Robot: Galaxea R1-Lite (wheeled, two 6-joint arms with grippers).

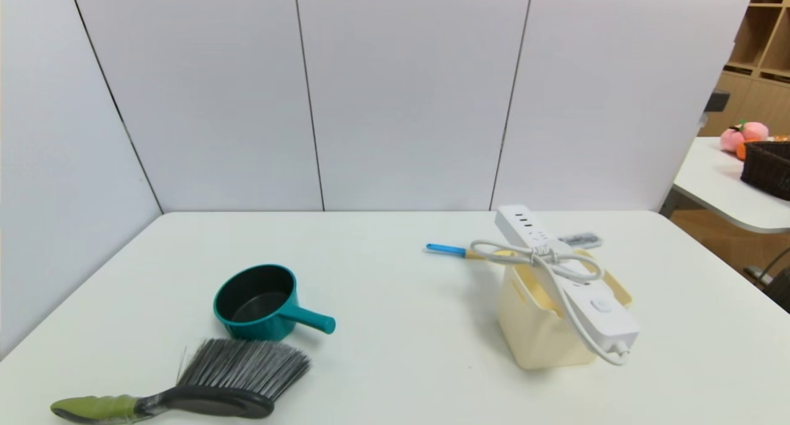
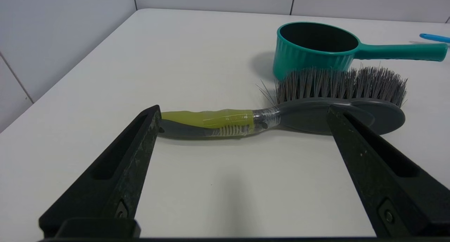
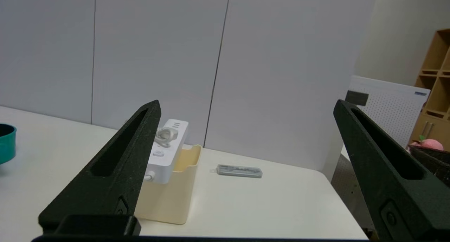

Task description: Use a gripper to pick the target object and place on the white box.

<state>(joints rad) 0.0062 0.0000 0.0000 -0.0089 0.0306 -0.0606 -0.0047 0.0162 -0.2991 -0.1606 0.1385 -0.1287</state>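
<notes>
So in the head view, the white power strip is lying across the top of the cream bin, tilting down toward the near side, and both ends are sticking out past the rim. Its looped white cord is bunched over the middle, with one length hanging down the side of the bin. A blue-handled thing is poking out on the bench from behind the bin, and a slim grey case is lying just beyond it. Over on the left, a teal pot is sitting with its handle pointing right, and a brush with a green grip is lying right in front of it.

In the left wrist view, the left gripper is hanging over the bench near the brush, fingers spread wide and holding nothing. The brush is lying on its side, bristles facing the pot.

In the right wrist view, the right gripper is hovering near the bin, fingers wide apart and totally released, nothing between them but air. The strip is resting on the bin, partly hidden behind one finger, and the grey case is lying flat on the bench beside the bin.
</notes>
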